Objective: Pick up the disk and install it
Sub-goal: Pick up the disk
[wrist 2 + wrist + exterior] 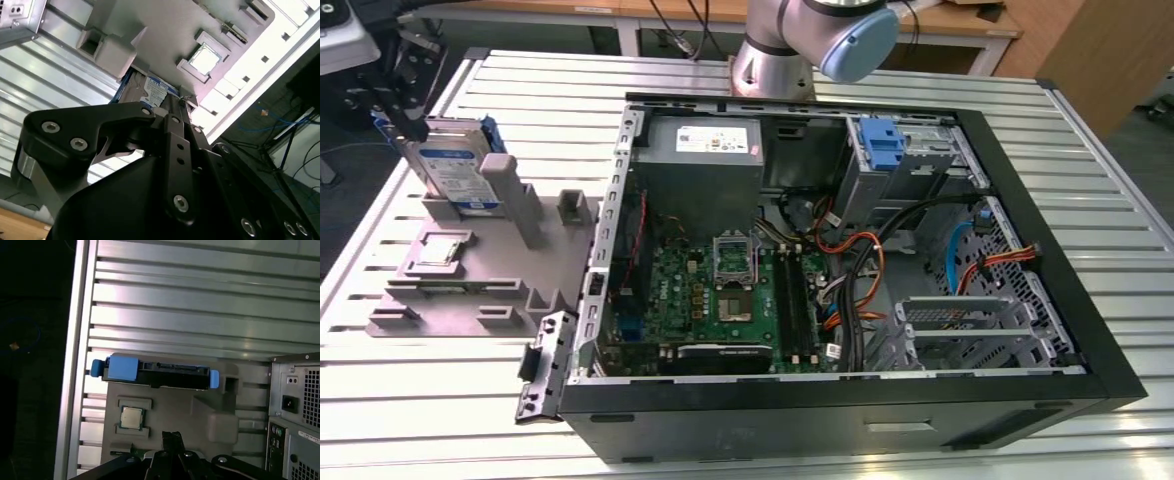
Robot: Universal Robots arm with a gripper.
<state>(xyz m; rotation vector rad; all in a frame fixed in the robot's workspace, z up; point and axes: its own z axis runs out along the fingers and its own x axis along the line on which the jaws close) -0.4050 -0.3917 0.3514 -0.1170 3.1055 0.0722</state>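
The slatted table [440,400] carries an open computer case [854,410] across the centre and right of the exterior view. At left lies a grey holder [454,290]. The disk [454,160] stands upright in its slot, upper left. The gripper [408,128] hangs just beside the disk's top, clenched and empty. A chip [438,250] sits below.

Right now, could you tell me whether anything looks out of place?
Nothing looks spilled or damaged. The disk stands upright in its grey fixture. Only a black bracket at a corner of the open case hangs tilted outward.
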